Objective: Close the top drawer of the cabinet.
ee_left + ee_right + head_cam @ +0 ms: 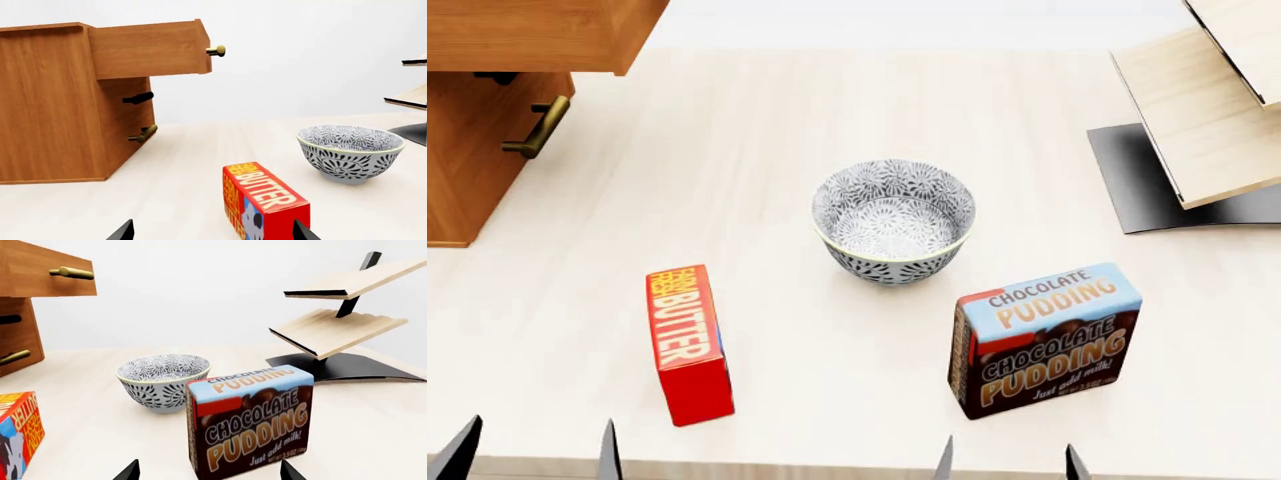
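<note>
The reddish-brown cabinet (47, 105) stands at the table's far left. Its top drawer (150, 48) is pulled well out, with a brass bar handle (216, 50) on its front. In the head view the drawer (541, 35) overhangs the lower front and its brass handle (538, 127). The drawer also shows in the right wrist view (40, 270). My left gripper (531, 455) is open and empty at the table's near edge, far from the drawer. My right gripper (1005, 465) is open and empty too. Only the fingertips show.
A red butter box (687, 343) lies just ahead of the left gripper. A patterned bowl (893, 220) sits mid-table. A chocolate pudding box (1045, 338) stands ahead of the right gripper. A pale slanted rack (1208, 110) on a black base stands far right.
</note>
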{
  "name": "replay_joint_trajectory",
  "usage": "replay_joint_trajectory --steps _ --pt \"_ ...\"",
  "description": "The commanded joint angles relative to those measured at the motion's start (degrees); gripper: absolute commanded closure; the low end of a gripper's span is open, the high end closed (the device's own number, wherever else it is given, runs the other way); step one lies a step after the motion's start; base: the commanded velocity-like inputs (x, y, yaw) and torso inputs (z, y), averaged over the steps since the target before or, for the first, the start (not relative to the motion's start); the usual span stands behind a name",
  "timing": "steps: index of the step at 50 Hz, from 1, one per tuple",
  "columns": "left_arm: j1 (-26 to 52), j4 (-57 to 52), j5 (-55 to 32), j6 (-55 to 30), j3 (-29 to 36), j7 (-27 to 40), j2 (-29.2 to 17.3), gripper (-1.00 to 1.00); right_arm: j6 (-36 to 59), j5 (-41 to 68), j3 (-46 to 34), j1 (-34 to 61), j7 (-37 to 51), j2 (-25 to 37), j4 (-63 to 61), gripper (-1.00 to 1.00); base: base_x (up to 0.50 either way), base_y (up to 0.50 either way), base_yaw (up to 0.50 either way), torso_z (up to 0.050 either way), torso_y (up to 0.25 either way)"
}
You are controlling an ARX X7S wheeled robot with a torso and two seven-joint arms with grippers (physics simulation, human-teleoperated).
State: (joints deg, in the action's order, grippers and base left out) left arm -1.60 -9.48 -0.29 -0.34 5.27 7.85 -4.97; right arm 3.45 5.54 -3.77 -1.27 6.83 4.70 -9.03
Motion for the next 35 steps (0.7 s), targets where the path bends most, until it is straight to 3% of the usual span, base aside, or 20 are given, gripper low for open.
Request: replay_joint_trajectory --steps 1,9,21,35 --pt "-0.7 -9.5 -0.1 -3.7 0.6 1.5 -1.1 -1.00 6.2 1.8 -0.5 -0.5 1.7 1.6 -12.5 -1.00 0.00 0.00 0.00 0.000 0.000" --pt "-0.9 -22.9 1.4 -10.2 0.0 2.8 -3.0 -1.00 14.5 2.9 -1.1 0.1 3.3 3.1 -26.4 -1.00 0.00 0.00 0.00 0.000 0.000" --pt "1.7 -45.6 1.5 -26.9 0.0 2.7 -4.3 -1.00 28.2 5.3 -1.9 3.4 5.9 5.0 -45.4 -1.00 0.00 0.00 0.00 0.000 0.000" --pt "1.5 -46.3 1.7 -26.1 0.0 4.0 -5.5 -1.00 31.0 4.3 -3.5 4.4 7.9 6.1 -46.8 -1.00 0.00 0.00 0.00 0.000 0.000"
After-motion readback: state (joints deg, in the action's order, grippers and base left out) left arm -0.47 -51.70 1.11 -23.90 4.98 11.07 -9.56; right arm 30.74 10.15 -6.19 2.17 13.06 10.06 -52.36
